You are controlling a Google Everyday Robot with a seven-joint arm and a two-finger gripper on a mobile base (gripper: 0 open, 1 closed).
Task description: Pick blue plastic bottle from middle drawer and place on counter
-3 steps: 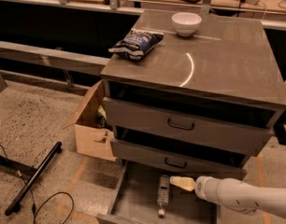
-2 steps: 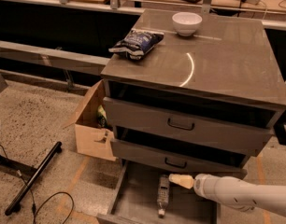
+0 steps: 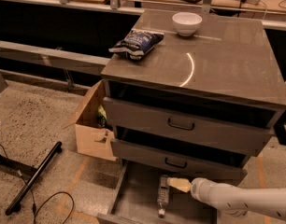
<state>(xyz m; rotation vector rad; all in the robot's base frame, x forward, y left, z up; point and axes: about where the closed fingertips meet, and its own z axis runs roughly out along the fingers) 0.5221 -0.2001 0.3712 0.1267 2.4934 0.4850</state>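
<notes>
The blue plastic bottle (image 3: 162, 196) is a small clear bottle with a white cap, lying lengthwise on the floor of the pulled-out grey middle drawer (image 3: 138, 197) at the foot of the cabinet. My gripper (image 3: 177, 184) reaches in from the right on a white arm, its cream tip low over the drawer, right beside the bottle's upper end and touching or nearly touching it. The counter (image 3: 222, 64) is the glossy grey-brown slab on top of the cabinet, with a curved glare streak.
A dark blue snack bag (image 3: 136, 42) and a white bowl (image 3: 187, 23) sit on the counter. Two grey drawer fronts with black handles (image 3: 180, 125) hang above the open drawer. A cardboard box (image 3: 89, 127) stands left of the cabinet. A black bar and cables (image 3: 33, 178) lie on the floor.
My gripper and arm have shifted slightly left, closer to the bottle's upper end. The bottle has not moved.
</notes>
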